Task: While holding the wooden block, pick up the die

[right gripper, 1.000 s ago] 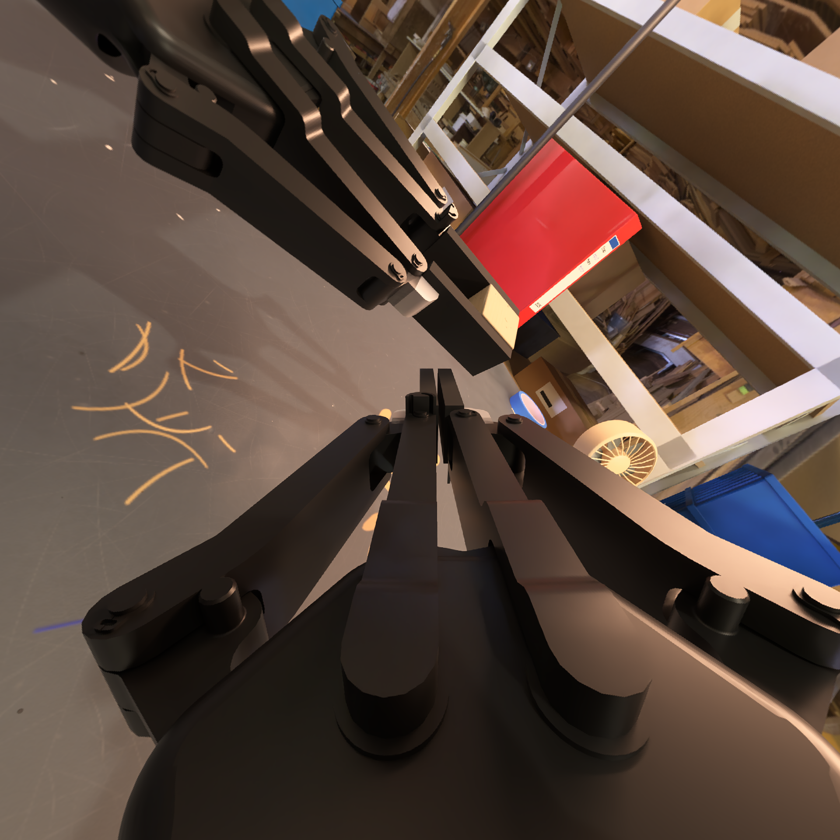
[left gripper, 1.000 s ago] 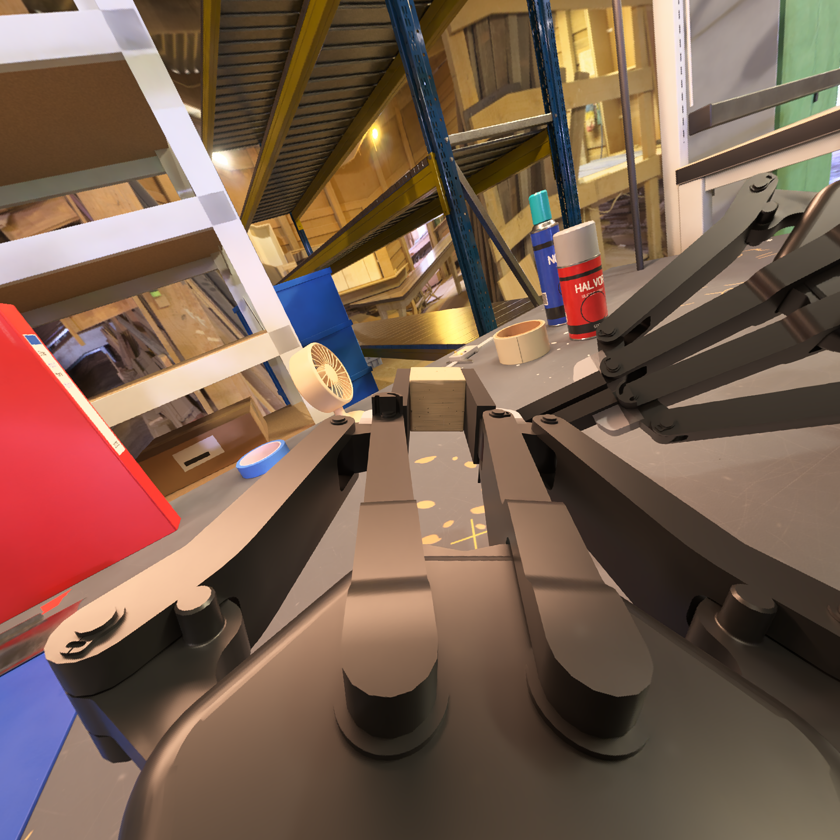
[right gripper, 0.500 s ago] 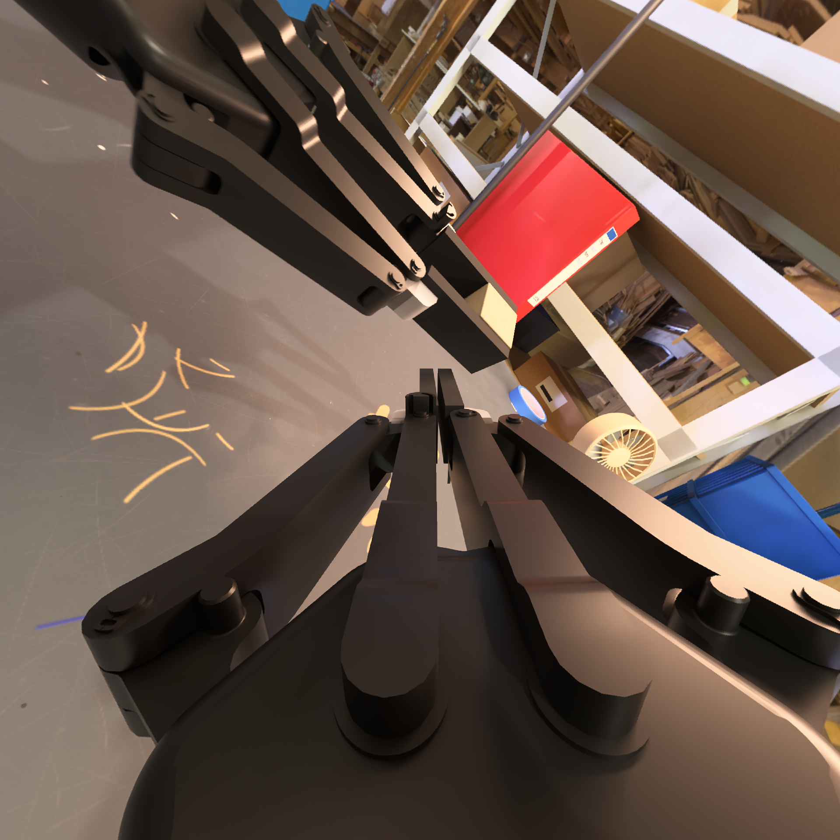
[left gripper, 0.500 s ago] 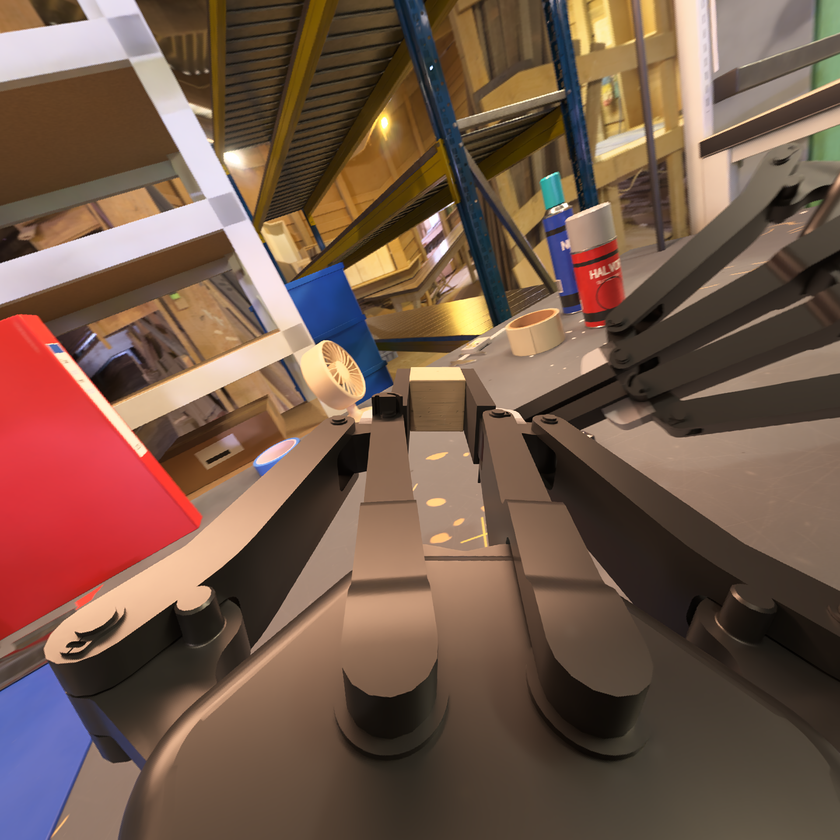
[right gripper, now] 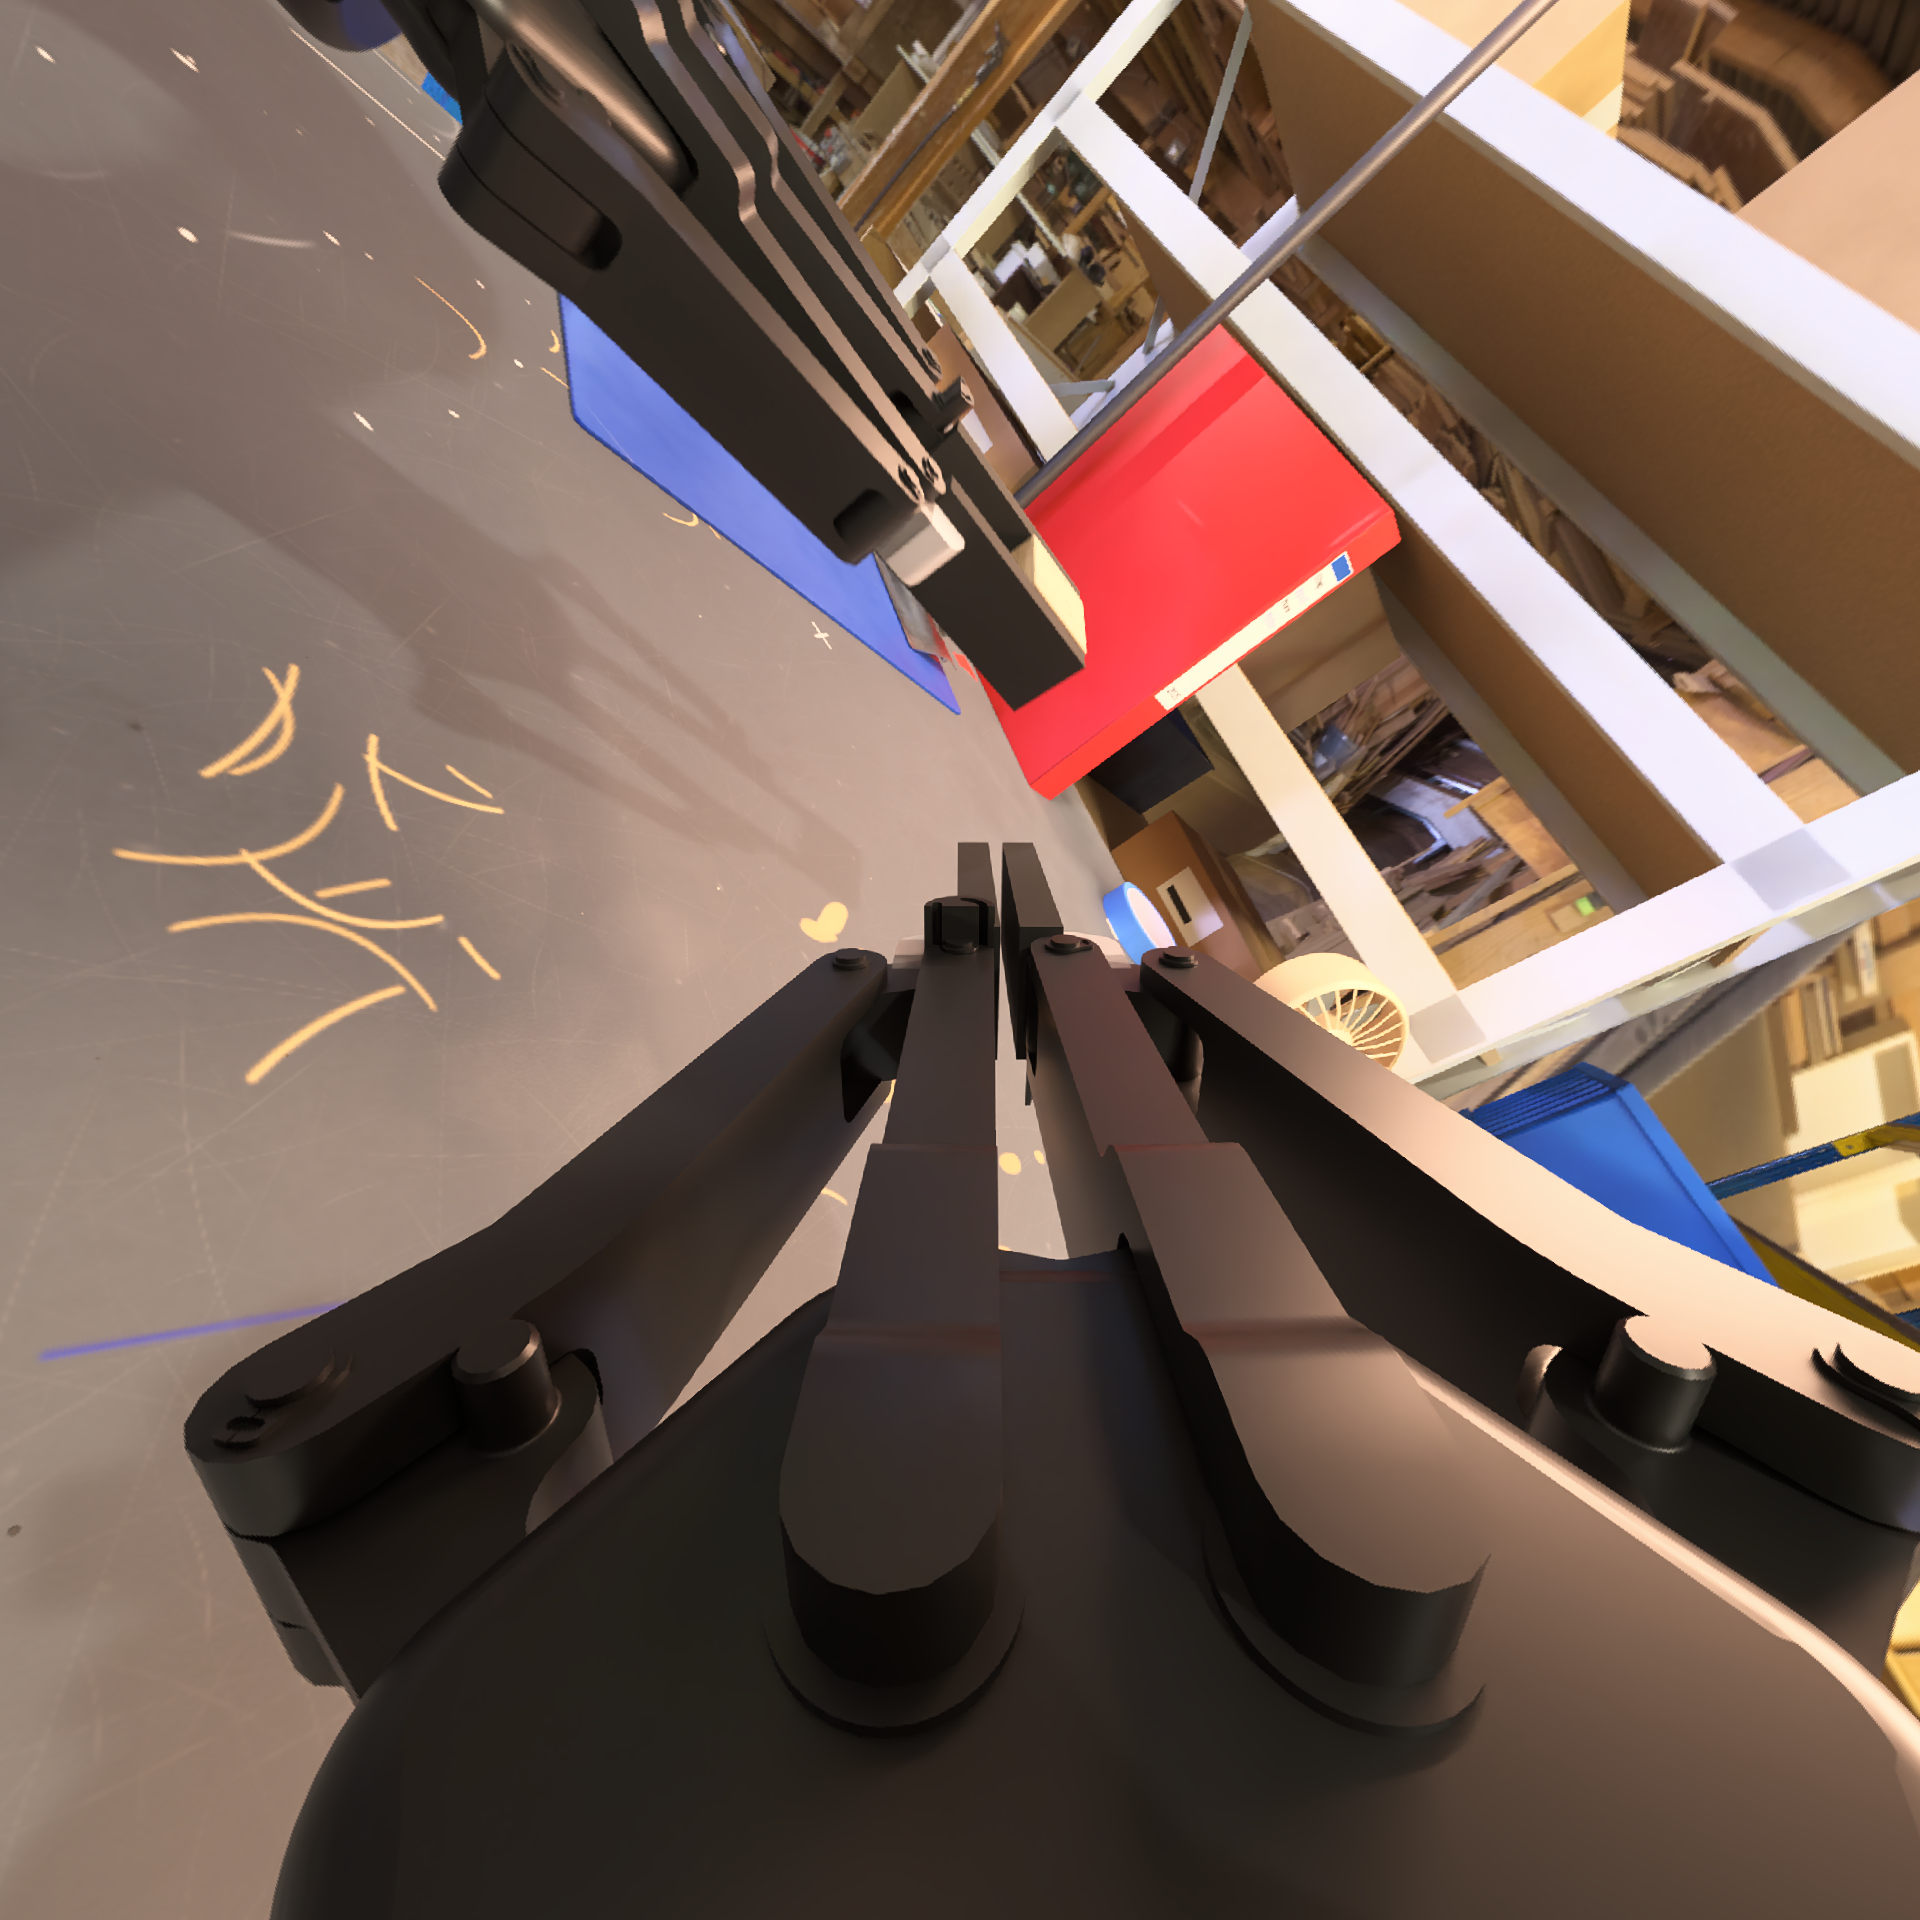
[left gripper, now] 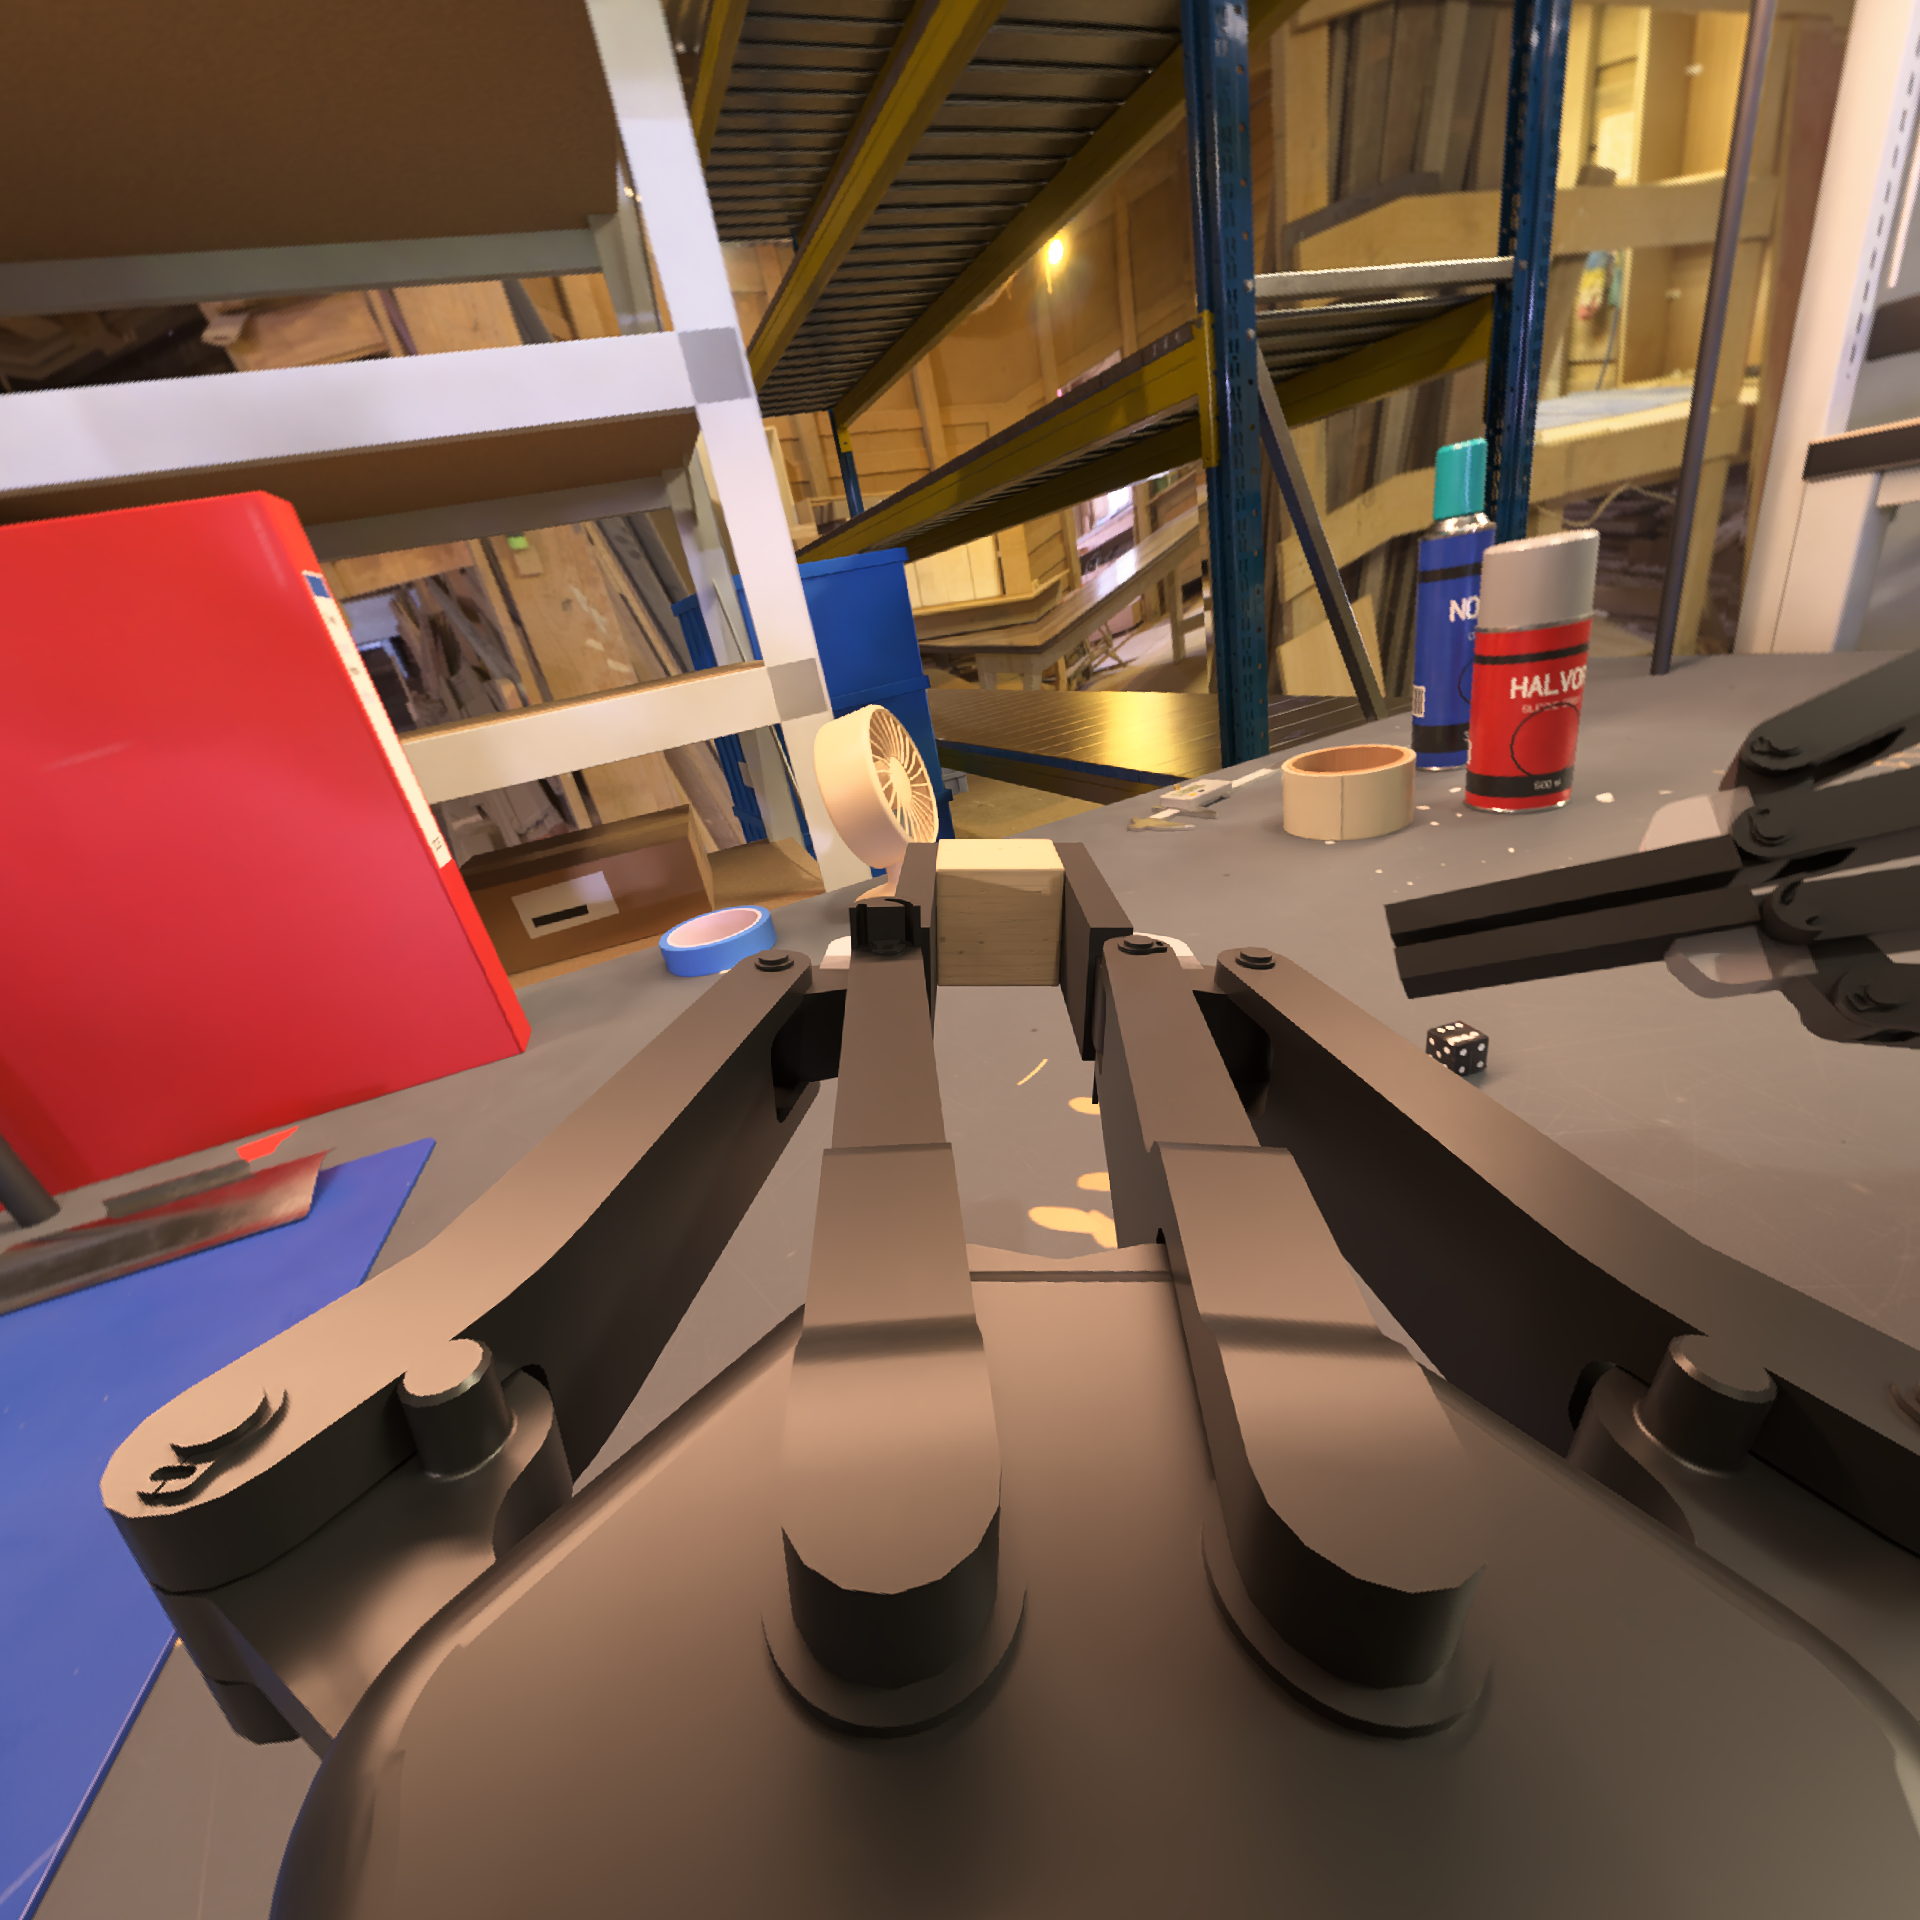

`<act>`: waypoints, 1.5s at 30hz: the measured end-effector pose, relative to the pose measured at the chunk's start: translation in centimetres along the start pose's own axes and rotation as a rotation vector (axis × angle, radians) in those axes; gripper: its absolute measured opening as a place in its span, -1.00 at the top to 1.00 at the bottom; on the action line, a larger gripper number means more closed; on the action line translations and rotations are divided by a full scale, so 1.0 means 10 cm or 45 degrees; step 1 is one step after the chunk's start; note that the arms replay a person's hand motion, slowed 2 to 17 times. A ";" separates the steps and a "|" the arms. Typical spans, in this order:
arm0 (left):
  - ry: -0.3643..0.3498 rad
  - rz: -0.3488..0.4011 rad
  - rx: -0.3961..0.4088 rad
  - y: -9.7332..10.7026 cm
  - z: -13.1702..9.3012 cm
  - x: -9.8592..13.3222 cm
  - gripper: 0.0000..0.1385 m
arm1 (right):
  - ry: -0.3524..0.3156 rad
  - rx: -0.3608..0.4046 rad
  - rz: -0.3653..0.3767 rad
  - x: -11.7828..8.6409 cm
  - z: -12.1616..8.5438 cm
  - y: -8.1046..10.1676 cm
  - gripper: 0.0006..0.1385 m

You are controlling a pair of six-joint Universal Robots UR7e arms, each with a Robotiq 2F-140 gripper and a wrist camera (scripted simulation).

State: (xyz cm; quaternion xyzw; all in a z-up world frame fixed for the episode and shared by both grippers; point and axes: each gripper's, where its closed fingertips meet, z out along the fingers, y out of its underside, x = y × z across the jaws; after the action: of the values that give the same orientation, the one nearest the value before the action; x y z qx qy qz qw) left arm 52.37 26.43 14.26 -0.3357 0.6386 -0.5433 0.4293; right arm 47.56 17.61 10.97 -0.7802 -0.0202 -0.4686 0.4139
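My left gripper [left gripper: 997, 914] is shut on the pale wooden block [left gripper: 997, 920] and holds it above the grey table [left gripper: 1662, 1143]. The small black die [left gripper: 1457, 1047] with white dots lies on the table to the right of my left fingers. My right gripper [right gripper: 1000, 883] is shut and empty; in the left wrist view it [left gripper: 1397, 940] hangs a little above the die. In the right wrist view the left gripper [right gripper: 1023, 613] with the block [right gripper: 1060, 592] is up ahead. The die is hidden in the right wrist view.
A red binder [left gripper: 208, 831], blue mat [left gripper: 156, 1351], blue tape roll [left gripper: 717, 940], small fan [left gripper: 883, 790], tan tape roll [left gripper: 1345, 792] and two spray cans [left gripper: 1527, 675] stand on the table. White shelving [left gripper: 416, 395] rises at the left.
My left gripper with the block has drawn back away from the right gripper. The die, hidden before, now shows on the table below the right gripper's tips.
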 end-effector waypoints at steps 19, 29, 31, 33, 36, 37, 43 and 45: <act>-0.016 -0.066 0.036 -0.04 -0.04 -0.12 0.59 | -0.313 0.119 -0.227 -0.53 -0.09 0.05 0.84; -0.023 0.000 0.044 -0.05 -0.03 -0.06 0.59 | -0.452 0.209 -0.325 -0.75 -0.23 -0.01 0.59; -0.021 0.009 0.045 -0.05 -0.03 -0.04 0.59 | -0.468 0.238 -0.324 -0.75 -0.27 -0.04 0.58; -0.018 0.016 0.047 -0.06 -0.03 -0.03 0.59 | -0.479 0.268 -0.313 -0.74 -0.30 -0.08 0.57; -0.012 0.025 0.055 -0.06 -0.03 -0.01 0.59 | -0.489 0.308 -0.278 -0.70 -0.35 -0.13 0.55; -0.010 0.028 0.057 -0.07 -0.03 -0.01 0.59 | -0.489 0.321 -0.261 -0.68 -0.37 -0.15 0.55; 0.003 0.049 0.071 -0.09 -0.04 0.04 0.59 | -0.450 0.376 -0.117 -0.45 -0.41 -0.25 0.55; 0.010 0.057 0.076 -0.09 -0.04 0.06 0.59 | -0.425 0.385 -0.059 -0.35 -0.41 -0.27 0.55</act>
State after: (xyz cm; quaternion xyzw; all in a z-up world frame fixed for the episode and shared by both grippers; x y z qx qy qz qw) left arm 51.73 25.92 15.10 -0.3062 0.6311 -0.5538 0.4487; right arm 41.52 17.86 10.95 -0.7753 -0.1765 -0.3340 0.5061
